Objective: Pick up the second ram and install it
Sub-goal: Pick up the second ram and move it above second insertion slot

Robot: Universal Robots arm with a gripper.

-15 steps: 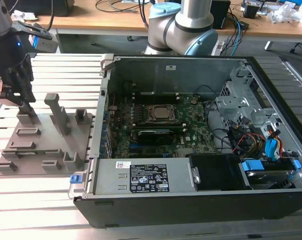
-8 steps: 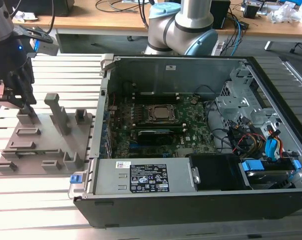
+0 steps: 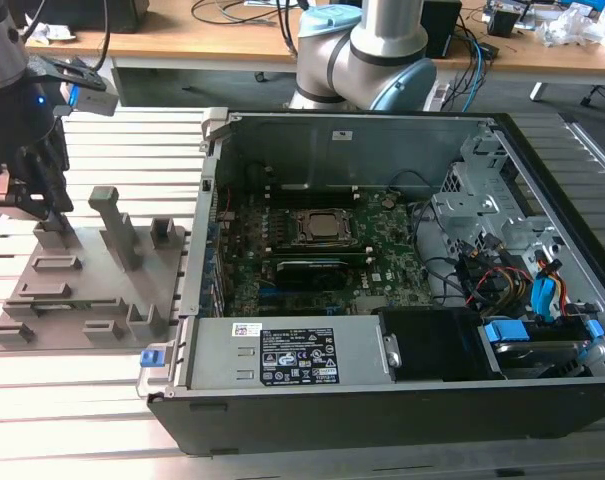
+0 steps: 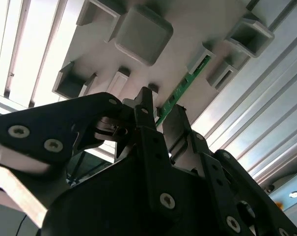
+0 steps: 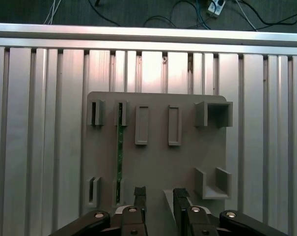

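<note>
Because the second ram (image 5: 120, 157) sits on edge in slots of the grey holder tray (image 5: 158, 164), pickup is not yet done and installation remains. The gripper (image 5: 159, 192) hovers just beside it, jaws apart and empty. A printed label (image 3: 292, 355) inside the open computer case (image 3: 382, 420) is too small to read.

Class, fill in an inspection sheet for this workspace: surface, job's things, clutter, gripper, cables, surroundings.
Surface: ribbed aluminium table carrying a grey fixture plate.
Job's things: second ram, green, standing on edge in a plate slot, beside the jaws, not between them.
Clutter: loose cables, plastic wrap and small items on the desk behind.
Gripper: gripper above the plate, jaws open, holding nothing.
Cables: wire bundles inside the open computer case.
Surroundings: wooden desk behind the table; arm base by the case.
</note>
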